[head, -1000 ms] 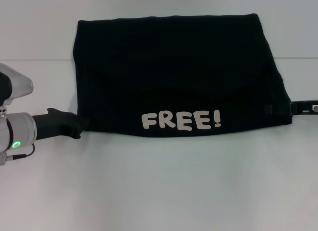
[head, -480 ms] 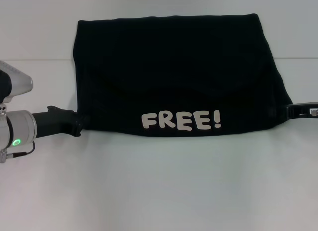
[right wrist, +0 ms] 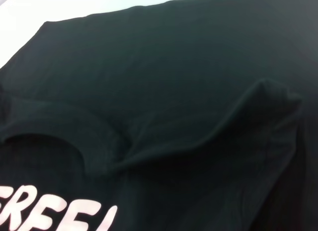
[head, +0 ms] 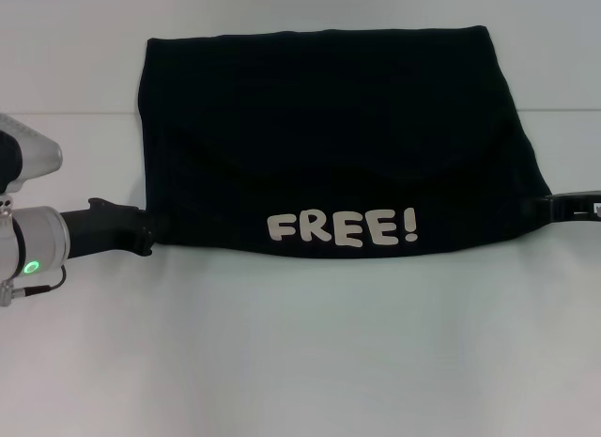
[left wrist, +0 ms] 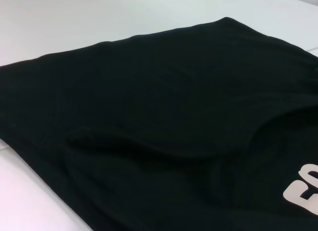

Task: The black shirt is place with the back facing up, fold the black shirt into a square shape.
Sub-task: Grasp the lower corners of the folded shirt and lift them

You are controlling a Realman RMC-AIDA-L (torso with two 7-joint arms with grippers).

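Now the black shirt (head: 329, 136) lies between left pincer (head: 150, 238) and right pincer (head: 543, 210)

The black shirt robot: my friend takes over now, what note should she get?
Left gripper: at the black shirt's near left corner, gripping it.
Right gripper: at the near right corner, mostly out of the head view.
Shirt: lies flat on the white table, already folded over into a wide rectangle, with the FREE! print showing along the near edge.
Done: first fold across.
Left: fold the sides in, probably, to make a square.
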